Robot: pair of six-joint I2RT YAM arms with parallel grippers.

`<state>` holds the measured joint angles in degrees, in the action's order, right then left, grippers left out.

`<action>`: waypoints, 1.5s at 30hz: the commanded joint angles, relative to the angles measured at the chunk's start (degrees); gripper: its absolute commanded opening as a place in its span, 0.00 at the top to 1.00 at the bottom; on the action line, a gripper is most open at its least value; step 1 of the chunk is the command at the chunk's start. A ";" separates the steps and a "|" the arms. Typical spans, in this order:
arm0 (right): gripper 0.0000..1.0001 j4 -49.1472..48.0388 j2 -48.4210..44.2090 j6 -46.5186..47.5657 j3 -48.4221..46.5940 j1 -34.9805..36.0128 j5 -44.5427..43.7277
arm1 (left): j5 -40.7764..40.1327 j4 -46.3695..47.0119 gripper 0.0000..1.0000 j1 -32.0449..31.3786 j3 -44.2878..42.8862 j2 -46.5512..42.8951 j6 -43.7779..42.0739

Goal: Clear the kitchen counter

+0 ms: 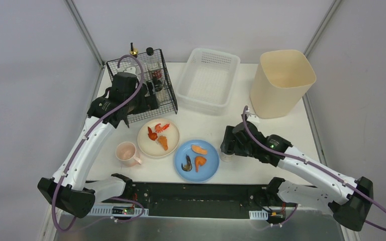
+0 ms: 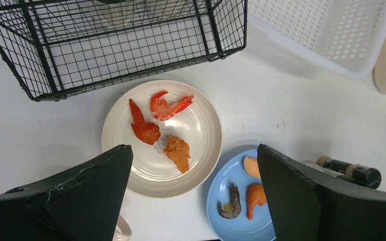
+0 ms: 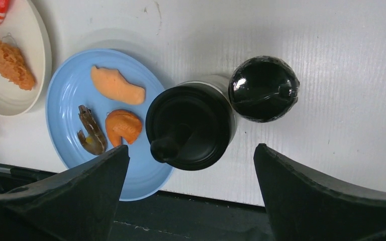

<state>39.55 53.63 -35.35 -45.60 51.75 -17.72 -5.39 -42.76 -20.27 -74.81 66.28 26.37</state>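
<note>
Kitchen counter (image 1: 206, 125), query 1: where is it, and which step is in hand?

Reply 1: It fills the centre of the top view, running from the arm bases up to the far wall. By its position, the right gripper (image 3: 191, 146) has the active step. It stands released, one finger on each side of a black-lidded bottle (image 3: 191, 125) just to the right of the blue plate (image 1: 206, 173), and grasps nothing. The left gripper (image 2: 193, 150) hangs released and empty over the wire basket (image 1: 140, 108) at the upper left.

Query 2: What does the next move call for?

Reply 2: Lower the right gripper squarely over the black-lidded bottle, then close on its body. Mind the smaller black-capped bottle (image 3: 264, 88) just beside it; you cannot tell from these views whether the two touch. A likely destination is the wire basket, which already holds bottles.

Query 3: Give the count.

Reply 3:
- Plates: two, one cream plate (image 1: 173, 135) and one blue.
- Food pieces: three on each plate.
- Pink cup (image 1: 126, 153): one, left of the cream plate.
- Bottles on the counter: two.
- Bottle tops showing above the wire basket: two.
- White basket (image 1: 208, 80): one, top centre, nothing in it.
- Beige bin (image 1: 281, 80): one, upper right.
</note>
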 commanded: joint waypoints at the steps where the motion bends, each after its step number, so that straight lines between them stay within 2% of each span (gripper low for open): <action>1: 0.01 -1.55 2.79 -1.99 -1.20 0.28 -1.17 | 1.49 0.05 0.01 -0.29 1.50 -2.54 -0.32; 18: 0.01 -0.70 10.44 -1.56 -4.86 1.58 -5.34 | 2.57 -0.21 0.01 -0.30 6.34 -6.60 -2.17; 28: 0.08 2.31 15.45 -1.73 -7.21 4.16 -9.53 | 2.28 -1.54 0.01 -0.30 10.06 -9.63 -3.37; 35: 0.24 3.69 16.17 -2.57 -7.73 5.16 -11.31 | 2.57 -2.06 0.01 -0.31 12.02 -11.85 -3.69; 40: 0.40 3.56 17.65 -2.67 -8.88 5.18 -11.14 | 2.74 -2.21 0.01 -0.39 12.55 -12.81 -3.83; 45: 0.62 3.38 18.27 -2.24 -10.87 5.20 -10.88 | 3.09 -2.45 0.01 -0.30 13.39 -13.57 -4.28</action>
<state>42.48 71.79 -37.28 -52.73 56.58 -27.20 -3.42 -44.42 -20.27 -62.57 53.95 23.31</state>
